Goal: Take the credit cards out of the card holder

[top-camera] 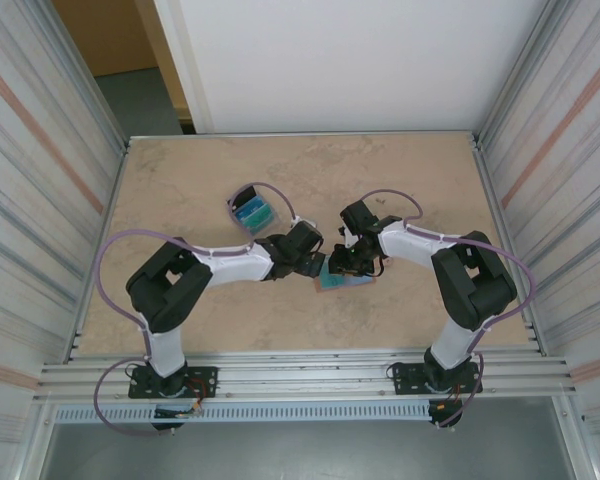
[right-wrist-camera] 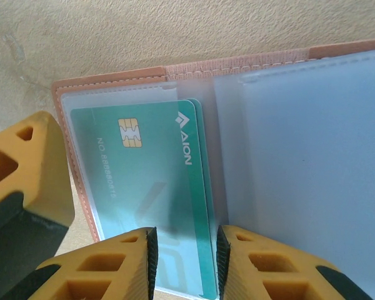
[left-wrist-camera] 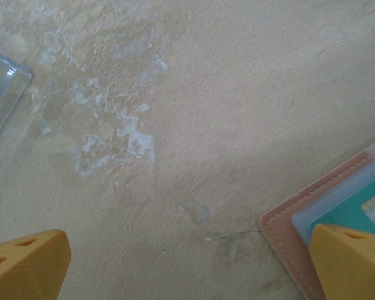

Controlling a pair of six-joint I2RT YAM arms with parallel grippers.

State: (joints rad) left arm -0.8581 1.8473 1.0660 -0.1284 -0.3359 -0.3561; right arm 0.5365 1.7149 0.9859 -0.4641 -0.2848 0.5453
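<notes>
card holder (right-wrist-camera: 112,78): 1 | loose card pile (top-camera: 251,212): 1 | left pincer (left-wrist-camera: 187,269) + right pincer (right-wrist-camera: 184,265): 2

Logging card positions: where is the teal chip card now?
Right wrist view: the teal chip card lies under clear plastic in the left pocket of the open card holder, with the right gripper over its lower edge.

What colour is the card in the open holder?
Teal-green card, clearest in the right wrist view.

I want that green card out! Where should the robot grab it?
Grab the green card by its long edge beside the card holder's middle fold, coming from that side. There it seems to poke past the clear pocket; the rest is covered.
</notes>
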